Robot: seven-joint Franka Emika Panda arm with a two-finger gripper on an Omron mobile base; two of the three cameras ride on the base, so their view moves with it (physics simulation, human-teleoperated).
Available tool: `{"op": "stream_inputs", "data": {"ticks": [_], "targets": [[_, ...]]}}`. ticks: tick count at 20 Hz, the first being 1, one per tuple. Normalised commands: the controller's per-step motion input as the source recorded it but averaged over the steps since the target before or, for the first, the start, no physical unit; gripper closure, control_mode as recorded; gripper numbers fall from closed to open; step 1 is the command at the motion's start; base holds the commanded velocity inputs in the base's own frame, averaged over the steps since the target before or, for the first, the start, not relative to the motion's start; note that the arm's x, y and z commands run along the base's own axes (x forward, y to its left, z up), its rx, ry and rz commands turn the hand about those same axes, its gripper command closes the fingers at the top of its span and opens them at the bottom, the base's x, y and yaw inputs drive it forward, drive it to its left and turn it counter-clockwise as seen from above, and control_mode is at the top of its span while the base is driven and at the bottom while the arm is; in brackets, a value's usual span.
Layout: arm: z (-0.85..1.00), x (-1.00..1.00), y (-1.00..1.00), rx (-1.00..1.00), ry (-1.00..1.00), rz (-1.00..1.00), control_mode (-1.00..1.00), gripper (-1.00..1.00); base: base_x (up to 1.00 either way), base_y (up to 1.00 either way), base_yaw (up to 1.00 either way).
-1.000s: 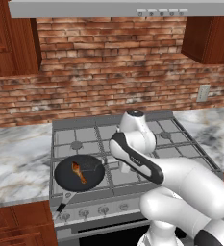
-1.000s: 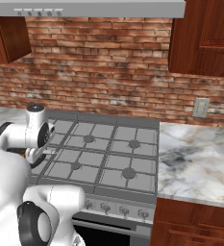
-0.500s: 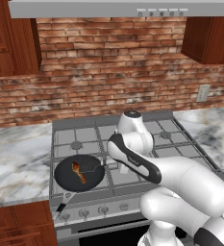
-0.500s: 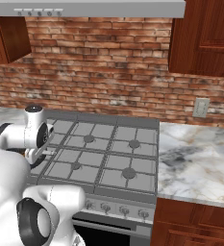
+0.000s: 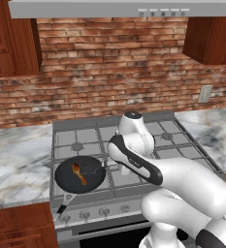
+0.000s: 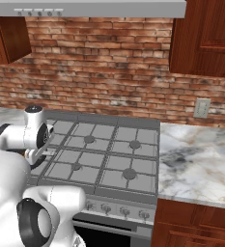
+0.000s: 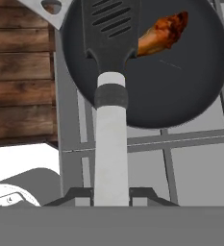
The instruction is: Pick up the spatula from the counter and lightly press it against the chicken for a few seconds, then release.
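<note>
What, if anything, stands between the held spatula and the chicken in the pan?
Nothing visible. The spatula has its slotted head over the pan, right beside the chicken; whether they touch is unclear.

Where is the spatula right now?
Hand view: the spatula is gripped in the tool, its slotted blade over the pan, overlapping one end of the chicken.

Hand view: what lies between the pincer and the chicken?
The spatula, gripped in the pincer: its pale handle runs up to a dark slotted blade over the pan; the blade's edge overlaps the chicken in the hand view.
</note>
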Motion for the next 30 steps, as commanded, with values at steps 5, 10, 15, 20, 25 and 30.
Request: {"op": "stream_inputs", "data": {"ticks": [5,10,15,20,25,30], "targets": [[-0.02,0.02,0.00,-0.01,0.00,0.00,-1.00,1.00,0.00,0.00,0.00],[-0.08,0.07,0.04,-0.02,0.00,0.00,-1.00,1.00,0.00,0.00,0.00],[-0.15,0.04,0.00,-0.02,0.00,0.00,-1.00,1.00,0.00,0.00,0.00],[-0.14,0.10,0.00,-0.02,0.00,0.00,-1.00,1.00,0.00,0.00,0.00],[-0.12,0.15,0.04,-0.02,0.00,0.00,-1.00,1.00,0.00,0.00,0.00],[-0.11,0.18,0.09,-0.01,0.00,0.00,-1.00,1.00,0.00,0.00,0.00]]}}
